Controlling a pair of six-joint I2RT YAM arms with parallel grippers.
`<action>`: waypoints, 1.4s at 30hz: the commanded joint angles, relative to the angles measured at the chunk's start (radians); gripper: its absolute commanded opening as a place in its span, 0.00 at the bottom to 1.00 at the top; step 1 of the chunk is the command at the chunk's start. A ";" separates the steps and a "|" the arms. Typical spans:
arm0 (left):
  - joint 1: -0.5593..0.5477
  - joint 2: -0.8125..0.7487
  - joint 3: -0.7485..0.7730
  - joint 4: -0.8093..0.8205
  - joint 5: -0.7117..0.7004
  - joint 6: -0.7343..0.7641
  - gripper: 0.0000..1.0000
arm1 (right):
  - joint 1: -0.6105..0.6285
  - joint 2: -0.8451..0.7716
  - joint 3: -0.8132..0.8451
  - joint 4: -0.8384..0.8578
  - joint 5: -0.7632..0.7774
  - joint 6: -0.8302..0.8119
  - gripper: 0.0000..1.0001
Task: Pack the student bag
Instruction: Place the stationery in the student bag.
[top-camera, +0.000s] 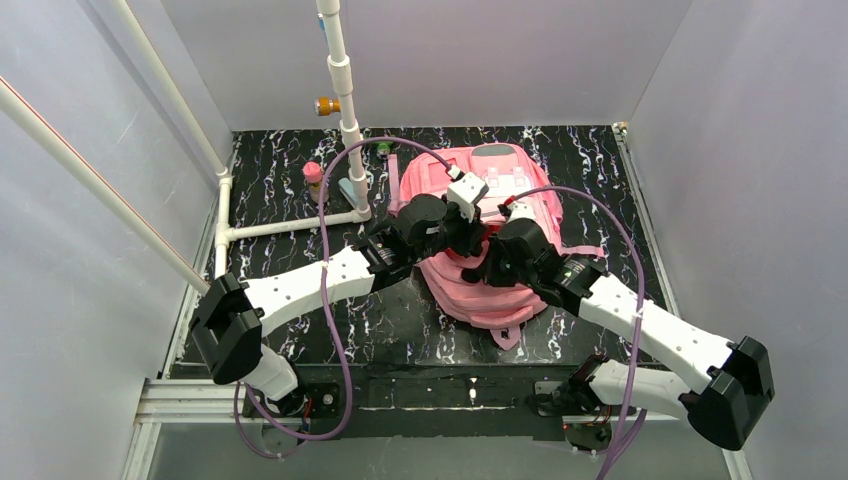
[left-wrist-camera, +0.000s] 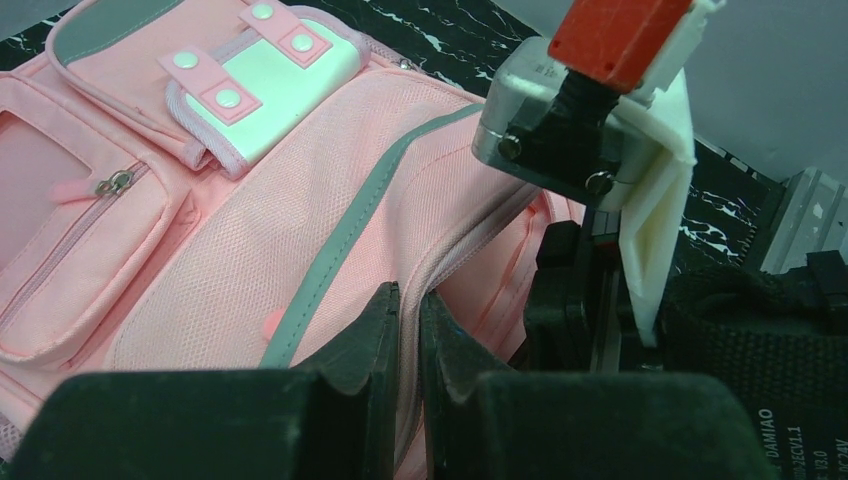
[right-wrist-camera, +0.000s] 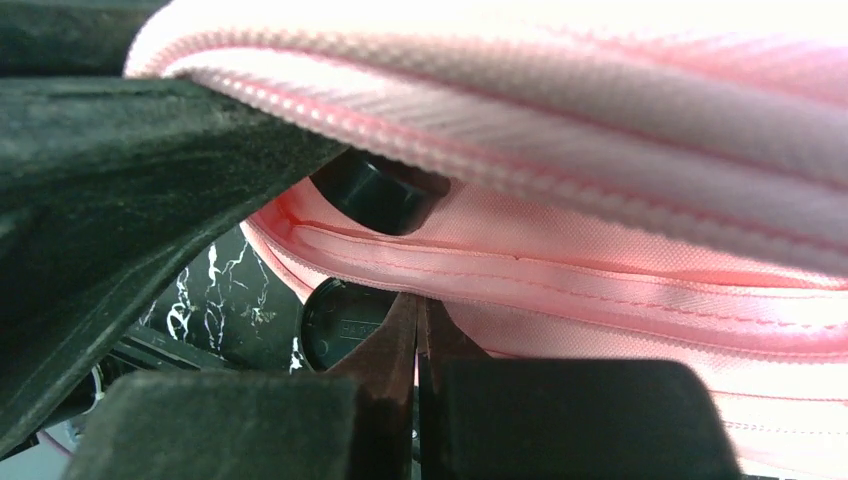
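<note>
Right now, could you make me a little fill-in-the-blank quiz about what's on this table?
1. The backpack is coloured ____.
2. It lies on a black tabletop veined with ____.
3. Seen from above, the small bottle stands to the backpack's ____.

Missing words: pink; white; left.

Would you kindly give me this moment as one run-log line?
left gripper: shut on student bag fabric | right gripper: shut at its seam

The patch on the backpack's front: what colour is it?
White patch with pink snap tabs, clearest in left wrist view.
</note>
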 joint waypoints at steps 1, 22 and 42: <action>-0.001 -0.086 0.012 0.109 0.011 -0.023 0.00 | 0.007 -0.052 0.013 0.004 0.043 0.030 0.01; -0.001 -0.098 0.013 0.110 0.035 -0.051 0.00 | -0.054 0.047 0.091 0.092 0.225 -0.030 0.01; 0.009 -0.076 0.009 0.070 0.087 -0.084 0.12 | -0.050 -0.232 0.082 -0.129 0.274 -0.111 0.55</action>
